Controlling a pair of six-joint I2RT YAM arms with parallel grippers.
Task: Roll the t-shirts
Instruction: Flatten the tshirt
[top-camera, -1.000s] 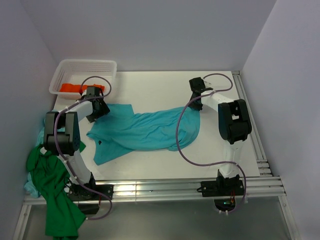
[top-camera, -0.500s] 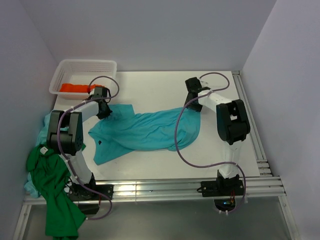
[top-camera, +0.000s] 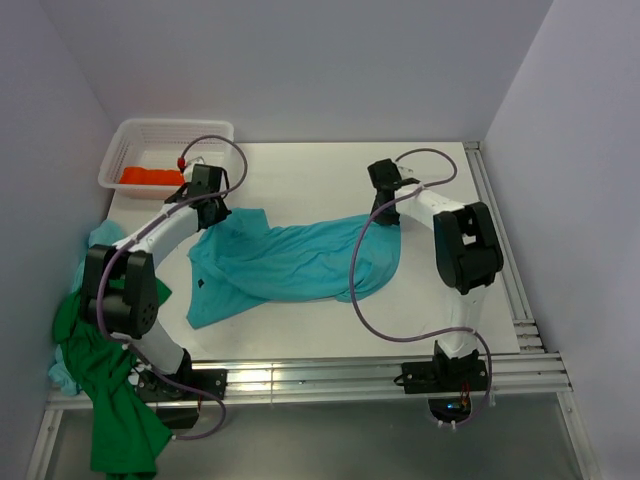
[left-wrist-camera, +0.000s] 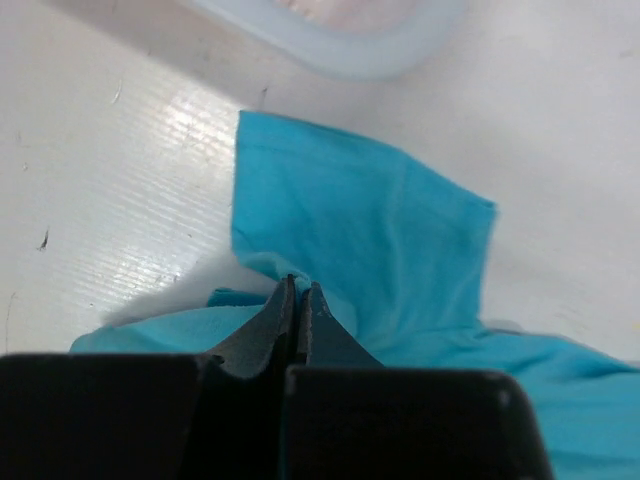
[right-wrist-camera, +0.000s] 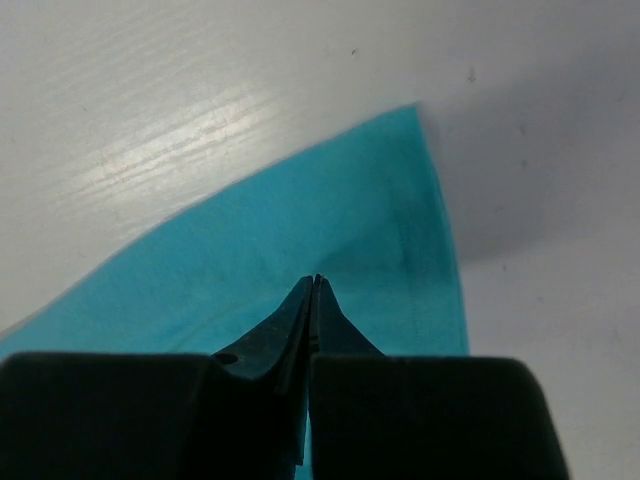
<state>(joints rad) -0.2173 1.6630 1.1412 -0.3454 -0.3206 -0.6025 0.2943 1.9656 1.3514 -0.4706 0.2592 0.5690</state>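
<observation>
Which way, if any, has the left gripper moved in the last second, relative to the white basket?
Yes: the left gripper has shifted rightward, toward the white basket's right end, shut on the turquoise t-shirt.

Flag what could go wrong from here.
The left hand pinches only a small bit of the turquoise t-shirt near its far edge; a hard pull may slip it free. The shirt lies wrinkled and skewed, so it could roll lopsided. The left hand sits close to the basket and might nudge it.
</observation>
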